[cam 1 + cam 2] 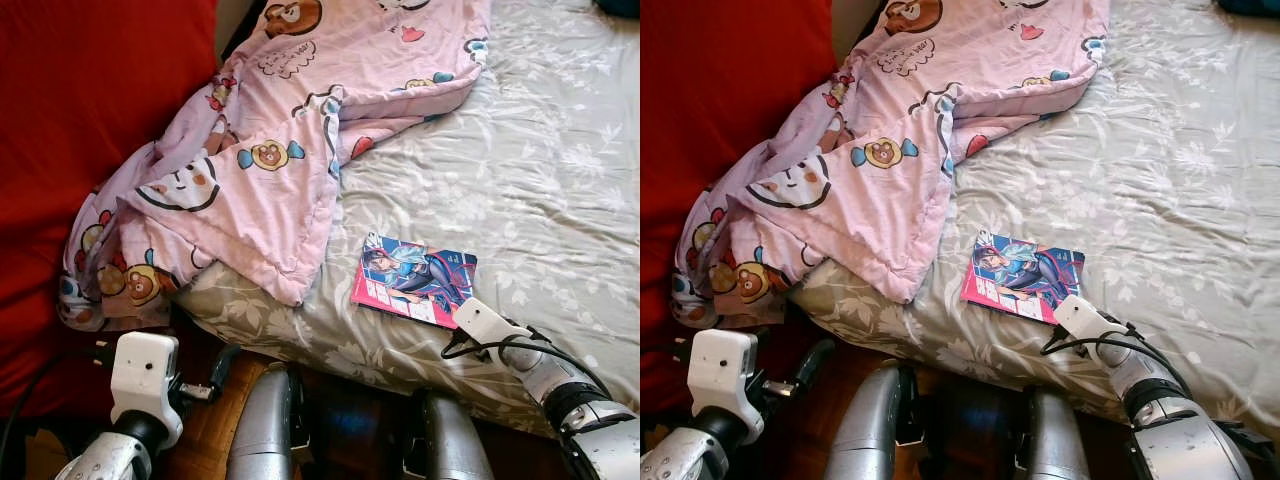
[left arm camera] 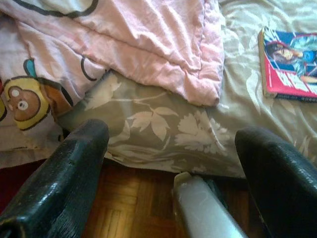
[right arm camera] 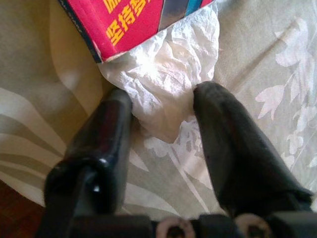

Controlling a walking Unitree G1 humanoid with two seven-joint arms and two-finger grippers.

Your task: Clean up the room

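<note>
A crumpled white tissue (image 3: 166, 64) lies on the grey floral bed sheet (image 1: 540, 170), partly tucked under the corner of a comic book (image 1: 415, 280) with a pink and blue cover. My right gripper (image 3: 162, 99) rests on the sheet at the book's near corner, open, one finger on each side of the tissue. A pink cartoon-print blanket (image 1: 260, 150) is bunched over the bed's left part and hangs off its edge. My left gripper (image 2: 173, 136) is held low by the bed's near edge, open and holding nothing.
A large red fabric surface (image 1: 70, 150) rises left of the bed. Dark wooden floor (image 2: 124, 208) runs below the bed's edge, where my silver legs (image 1: 265, 420) stand. The right half of the sheet is mostly bare.
</note>
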